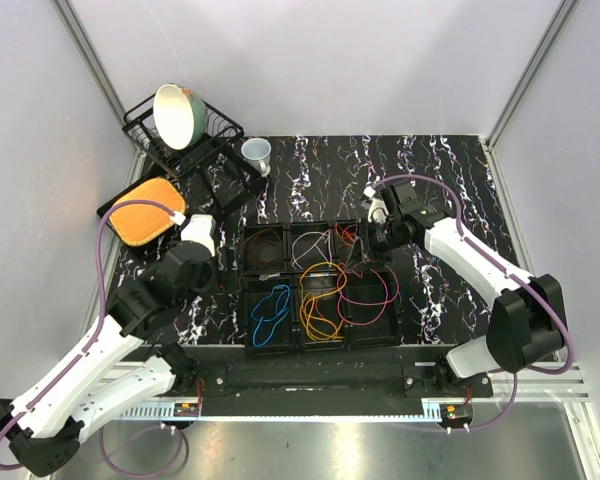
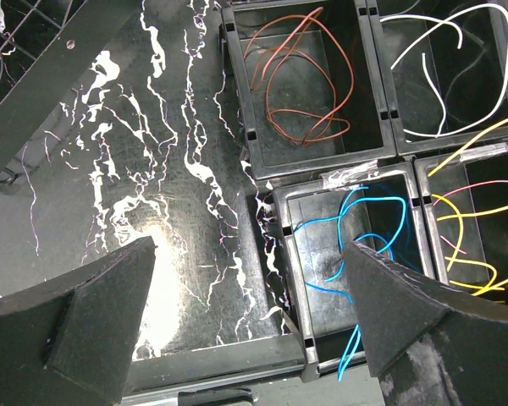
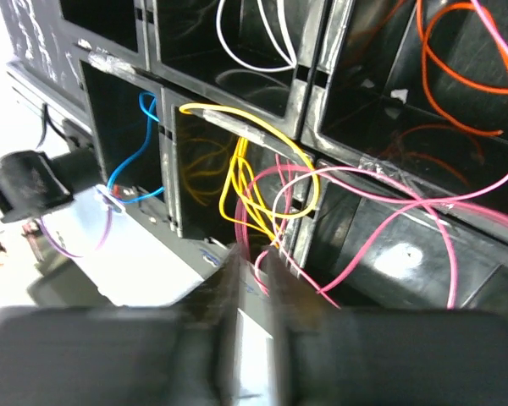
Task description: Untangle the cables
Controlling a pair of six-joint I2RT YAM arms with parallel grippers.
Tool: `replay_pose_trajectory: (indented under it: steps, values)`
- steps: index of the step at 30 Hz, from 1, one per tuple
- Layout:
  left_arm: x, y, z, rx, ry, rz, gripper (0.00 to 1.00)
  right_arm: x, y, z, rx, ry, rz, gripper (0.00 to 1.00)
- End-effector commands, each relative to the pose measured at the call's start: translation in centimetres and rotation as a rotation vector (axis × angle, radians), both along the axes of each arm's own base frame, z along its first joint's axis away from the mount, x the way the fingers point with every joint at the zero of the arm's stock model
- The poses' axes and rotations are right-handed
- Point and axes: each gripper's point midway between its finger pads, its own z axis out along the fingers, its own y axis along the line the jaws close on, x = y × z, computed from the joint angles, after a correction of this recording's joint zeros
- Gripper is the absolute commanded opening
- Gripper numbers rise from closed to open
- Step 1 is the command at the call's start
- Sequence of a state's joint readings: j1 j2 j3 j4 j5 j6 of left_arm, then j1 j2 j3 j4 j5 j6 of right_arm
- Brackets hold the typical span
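The cables lie in a black six-compartment tray (image 1: 295, 283). The back row holds a brown cable (image 2: 300, 85), a white cable (image 2: 440, 76) and an orange cable (image 3: 457, 76). The front row holds a blue cable (image 2: 364, 228), a yellow cable (image 3: 237, 169) and a pink cable (image 3: 381, 203). Yellow and pink loops cross over the divider between their compartments. My left gripper (image 2: 250, 313) is open and empty above the marbled table left of the blue compartment. My right gripper (image 3: 254, 271) is almost shut, with a strand of the pink cable at its tips.
A black dish rack (image 1: 185, 135) with a green-and-cream bowl (image 1: 178, 113) stands at the back left. A small white cup (image 1: 257, 153) is beside it. An orange flat pad on a black tray (image 1: 145, 210) lies at the left. The table's near edge (image 2: 212, 364) runs along the front of the cable tray.
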State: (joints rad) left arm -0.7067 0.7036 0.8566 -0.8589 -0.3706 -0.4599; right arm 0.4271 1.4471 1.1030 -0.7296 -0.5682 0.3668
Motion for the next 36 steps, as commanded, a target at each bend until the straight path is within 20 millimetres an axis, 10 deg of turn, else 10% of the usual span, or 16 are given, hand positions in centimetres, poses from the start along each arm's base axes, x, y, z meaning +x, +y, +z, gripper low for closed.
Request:
replay_pose_trajectory:
  steps: [1, 19, 28, 36]
  values:
    - [0.5, -0.4, 0.8, -0.032, -0.046, -0.009, 0.95, 0.4, 0.5, 0.4, 0.021, -0.033, 0.01, 0.04]
    - [0.3, -0.5, 0.9, -0.04, -0.047, -0.014, 0.95, -3.5, -0.7, 24.1, 0.337, -0.481, -0.067, 0.0]
    - [0.3, -0.3, 1.1, -0.046, -0.056, -0.009, 0.95, -4.8, -2.2, 28.2, 0.348, -0.583, -0.118, 0.0]
    - [0.3, -0.3, 1.2, -0.05, -0.061, -0.009, 0.95, -5.4, -3.3, 24.4, 0.283, -0.501, -0.176, 0.0]
